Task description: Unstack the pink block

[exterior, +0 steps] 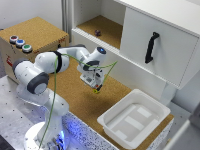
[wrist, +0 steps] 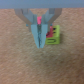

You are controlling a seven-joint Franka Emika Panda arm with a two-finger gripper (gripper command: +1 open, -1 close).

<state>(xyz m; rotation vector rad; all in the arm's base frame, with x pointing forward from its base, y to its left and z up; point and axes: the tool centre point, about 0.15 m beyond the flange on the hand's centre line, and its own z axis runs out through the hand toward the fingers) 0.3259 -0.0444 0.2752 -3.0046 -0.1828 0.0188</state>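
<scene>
Gripper in the exterior view hangs over the cork worktop, its fingers pointing down at a small yellow cube well below them. From this side the finger gap is too small and blurred to read, and the pink block cannot be made out. One white-and-grey arm reaches in from the exterior view's left, with a green cable trailing along it. One white plastic tub, rectangular with ribbed floor, sits near on the right. One cork-topped box at far left carries three round buttons. One white cabinet stands at the far right, with a black door handle and an open cork-lined shelf holding one small dark object.

From the wrist view, the gripper has its two grey fingers drawn nearly together, converging to a point. One pink block shows between them, high in the narrow gap, not held. One yellow cube with a dark marking on its face rests on the speckled cork well below the fingertips.
</scene>
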